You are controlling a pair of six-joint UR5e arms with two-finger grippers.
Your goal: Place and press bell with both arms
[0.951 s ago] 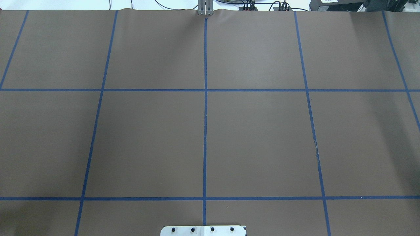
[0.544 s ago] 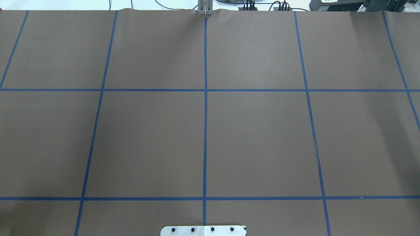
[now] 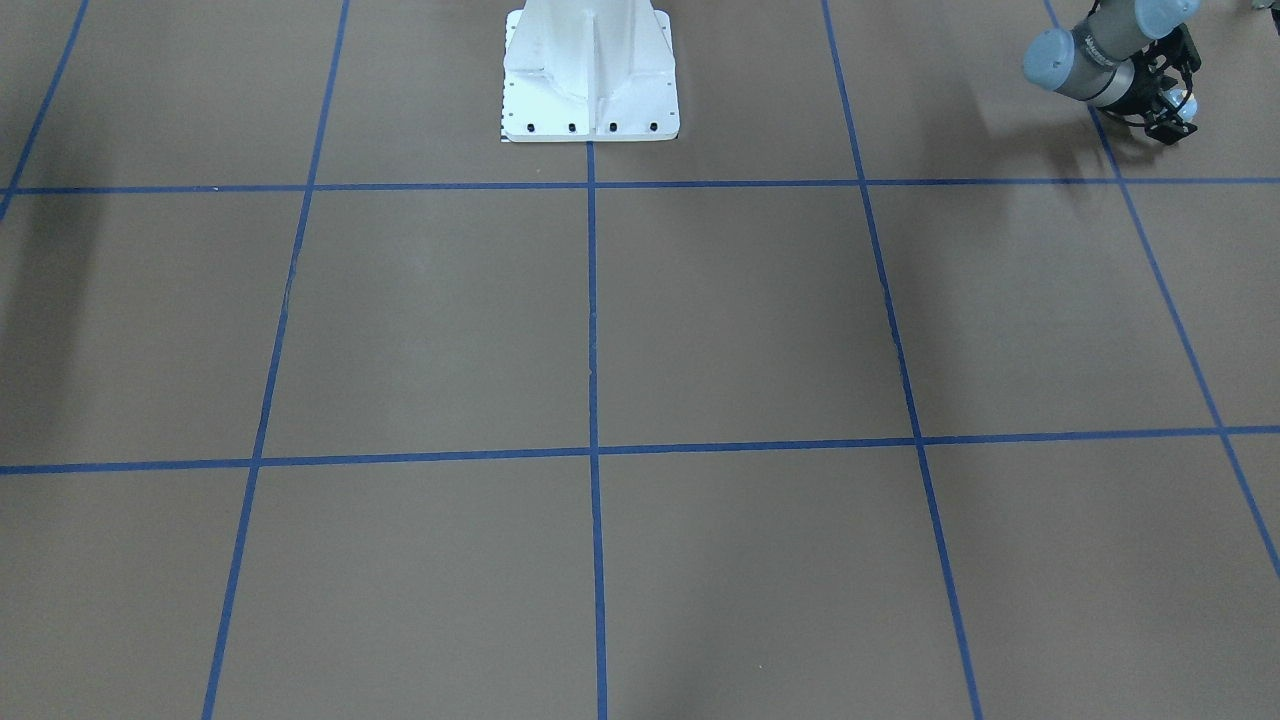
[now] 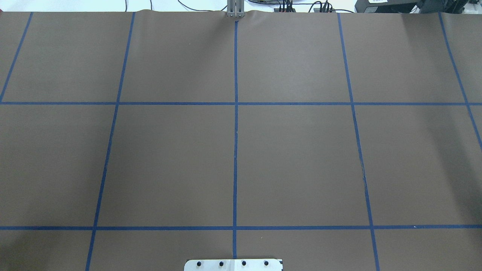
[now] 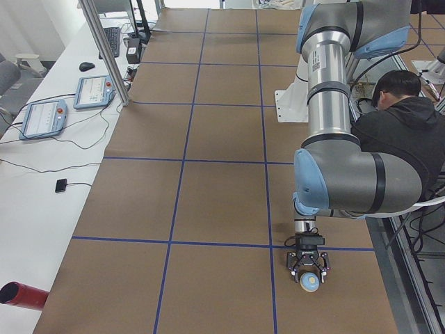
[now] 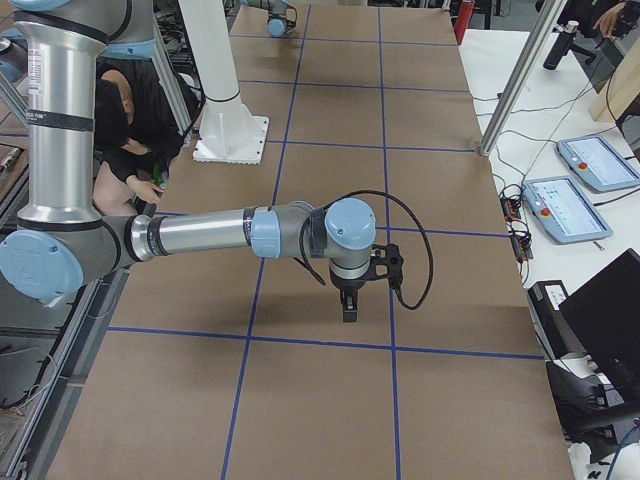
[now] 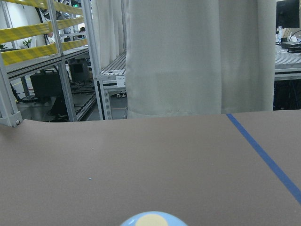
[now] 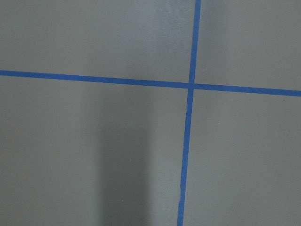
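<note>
Left hand (image 5: 309, 271) starts to close on the bell (image 5: 310, 282) low over the tabletop's (image 5: 208, 202) left end; how the right hand (image 6: 348, 312) stands I cannot tell. A tilted release could tip the bell, and a shallow pinch might let it slip.

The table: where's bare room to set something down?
The middle squares of the table, between the tape lines out from the pedestal, are bare. It is crowded at the ends: the left end effector with the bell at one, the right end effector high over the other.
</note>
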